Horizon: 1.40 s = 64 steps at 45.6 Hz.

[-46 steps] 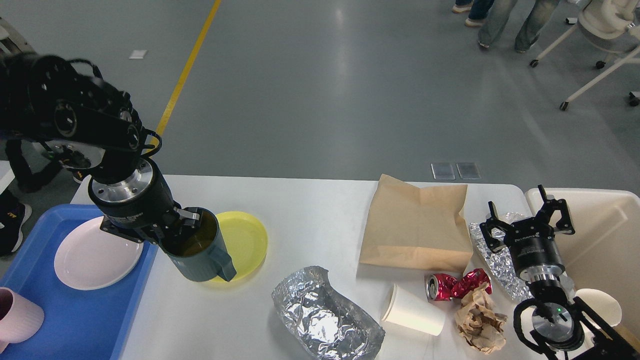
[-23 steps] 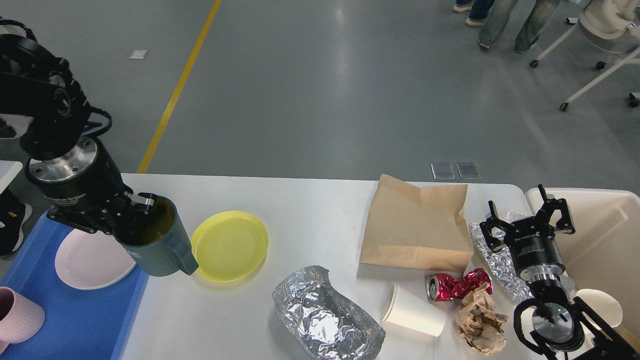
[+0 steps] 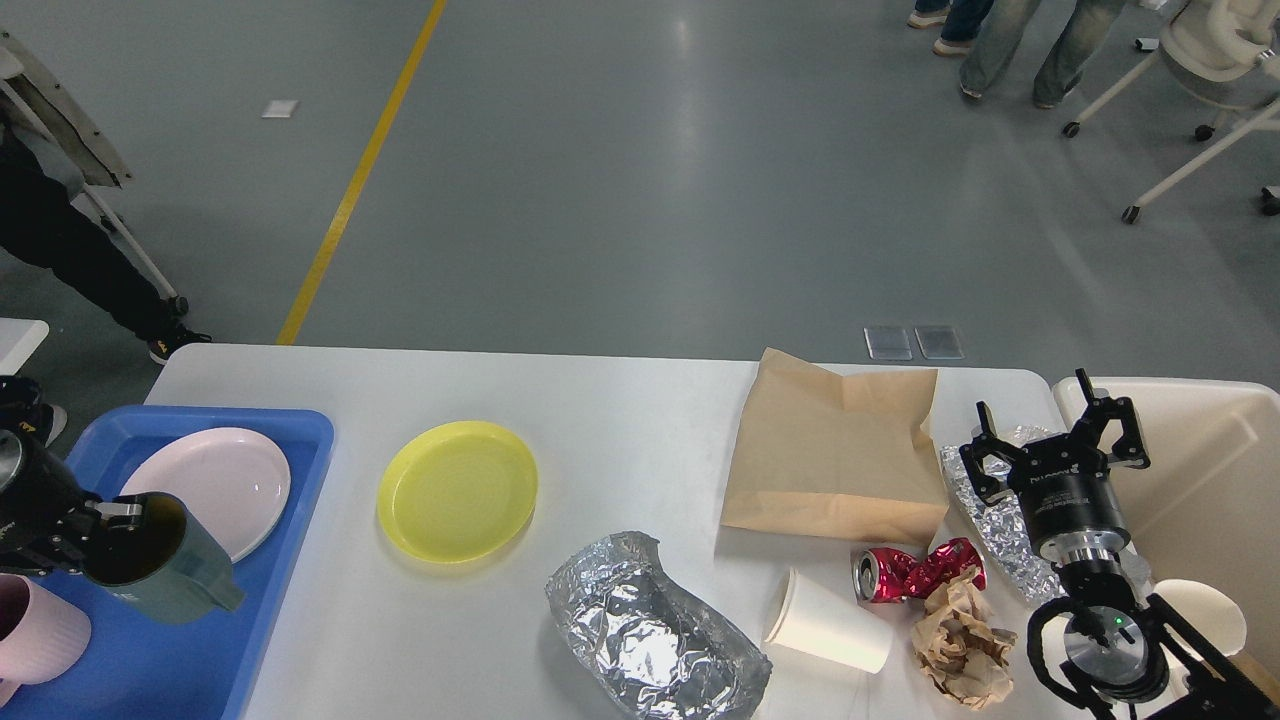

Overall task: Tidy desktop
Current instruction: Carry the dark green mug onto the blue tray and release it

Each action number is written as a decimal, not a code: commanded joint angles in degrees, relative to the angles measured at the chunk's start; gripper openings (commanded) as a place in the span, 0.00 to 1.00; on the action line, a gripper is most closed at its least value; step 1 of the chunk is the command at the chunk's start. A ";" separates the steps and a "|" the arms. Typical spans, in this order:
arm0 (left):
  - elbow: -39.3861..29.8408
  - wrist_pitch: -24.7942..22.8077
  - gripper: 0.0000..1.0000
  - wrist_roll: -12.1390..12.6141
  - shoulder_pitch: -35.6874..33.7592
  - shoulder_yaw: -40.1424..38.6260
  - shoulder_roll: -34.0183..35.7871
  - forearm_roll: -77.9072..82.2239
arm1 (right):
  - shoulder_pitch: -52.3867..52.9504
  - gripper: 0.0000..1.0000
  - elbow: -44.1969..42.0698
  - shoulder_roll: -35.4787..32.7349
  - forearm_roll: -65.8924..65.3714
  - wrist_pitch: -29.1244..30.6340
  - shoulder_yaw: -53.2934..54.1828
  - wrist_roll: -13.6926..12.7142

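Observation:
The white desktop (image 3: 620, 410) carries a yellow plate (image 3: 458, 490), a crumpled foil container (image 3: 650, 630), a brown paper bag (image 3: 835, 450), a white paper cup (image 3: 830, 620) on its side, a crushed red can (image 3: 915, 570), a ball of brown paper (image 3: 960, 640) and a foil sheet (image 3: 985, 500). My left gripper (image 3: 115, 518) is shut on the rim of a dark teal mug (image 3: 165, 575), low over the blue tray (image 3: 170, 660). My right gripper (image 3: 1052, 438) stands open above the foil sheet, holding nothing.
The blue tray holds a pink plate (image 3: 215, 485) and a pink cup (image 3: 35, 630). A cream bin (image 3: 1210, 480) sits past the desktop's right edge. People stand on the grey floor at the far left and top right.
My left arm has swung left and down, carrying the teal mug from beside the yellow plate to over the blue tray. The right arm has not moved.

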 commanded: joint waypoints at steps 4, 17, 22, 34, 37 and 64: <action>8.36 1.41 0.01 -0.14 13.52 -7.86 0.97 1.84 | 0.00 1.00 0.00 0.00 0.00 0.00 0.00 0.01; 13.46 1.94 0.01 -2.25 22.31 -13.22 0.62 3.69 | 0.00 1.00 0.00 0.00 0.00 0.00 0.00 -0.08; 13.82 2.03 0.02 -2.16 23.81 -14.19 0.35 3.78 | 0.00 1.00 0.00 0.00 0.00 0.00 0.00 0.01; 14.08 3.87 0.08 -1.72 24.25 -14.11 0.18 3.16 | 0.00 1.00 0.00 0.00 0.00 0.00 0.00 0.01; 13.82 3.87 0.13 -1.81 24.78 -14.11 -0.09 3.08 | 0.00 1.00 0.00 0.00 0.00 0.00 0.00 0.01; 12.06 5.90 0.95 -1.64 23.47 -10.68 -0.44 -4.57 | 0.00 1.00 0.00 0.00 0.00 0.00 0.00 0.01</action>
